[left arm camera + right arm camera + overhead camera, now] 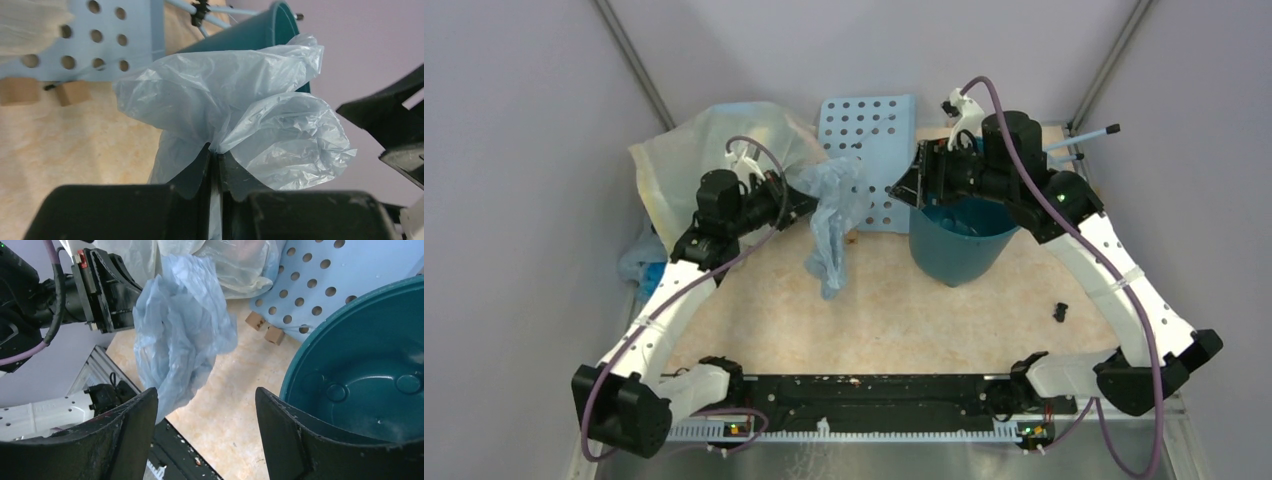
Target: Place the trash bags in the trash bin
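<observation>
The pale blue trash bag (832,222) hangs crumpled in the air, left of the dark teal trash bin (959,245). My left gripper (802,203) is shut on the bag's upper part; in the left wrist view its jaws (215,156) pinch the plastic (240,110), with the bin (250,35) behind. My right gripper (910,186) is open and empty over the bin's left rim. In the right wrist view its jaws (205,407) stand wide apart, with the bag (180,335) ahead on the left and the empty bin (360,385) on the right.
A light blue perforated panel (869,150) leans at the back, with small cardboard blocks (265,327) at its foot. A yellowish translucent bag (679,160) lies at the back left. A small black piece (1060,311) lies on the table at the right.
</observation>
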You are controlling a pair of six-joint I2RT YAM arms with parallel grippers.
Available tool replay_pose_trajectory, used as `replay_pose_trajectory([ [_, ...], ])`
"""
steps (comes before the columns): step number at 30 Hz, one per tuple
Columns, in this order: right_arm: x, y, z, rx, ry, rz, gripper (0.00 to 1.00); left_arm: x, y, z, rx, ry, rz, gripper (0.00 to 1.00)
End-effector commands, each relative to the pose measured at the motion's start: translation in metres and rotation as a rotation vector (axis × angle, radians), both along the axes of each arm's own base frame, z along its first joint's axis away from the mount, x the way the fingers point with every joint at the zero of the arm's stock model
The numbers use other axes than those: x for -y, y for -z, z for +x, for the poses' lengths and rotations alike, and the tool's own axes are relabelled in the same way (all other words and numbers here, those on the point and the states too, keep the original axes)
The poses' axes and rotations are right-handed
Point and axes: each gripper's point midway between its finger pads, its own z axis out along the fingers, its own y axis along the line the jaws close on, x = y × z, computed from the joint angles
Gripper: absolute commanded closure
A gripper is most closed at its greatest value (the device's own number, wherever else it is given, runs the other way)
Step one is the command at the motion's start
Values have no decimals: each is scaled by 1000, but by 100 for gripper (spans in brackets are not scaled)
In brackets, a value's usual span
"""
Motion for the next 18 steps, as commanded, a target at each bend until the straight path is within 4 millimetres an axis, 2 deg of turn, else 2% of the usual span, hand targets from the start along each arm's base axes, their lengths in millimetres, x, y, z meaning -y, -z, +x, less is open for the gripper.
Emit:
replay_pose_trajectory([
  [1,-1,-32,-6,114,-15,89,29,42,-34,-18,98,170,-20,88],
  [3,2,-36,-14,122,-35,82,29,63,-34,-25,101,225,-26,89],
  [6,6,-29,-19,102,-32,67,29,84,-47,-31,125,291,-72,94],
  [8,2,-25,-21,98,-54,83,30,88,-47,-30,116,293,-74,100],
  [11,-2,-12,-24,64,-64,101,30,93,-51,-38,83,341,-84,100],
  [16,10,-23,-39,101,-90,68,26,102,-48,-48,65,405,-102,100],
  [18,13,-23,-44,124,-114,53,26,106,-60,-55,98,439,-141,100],
])
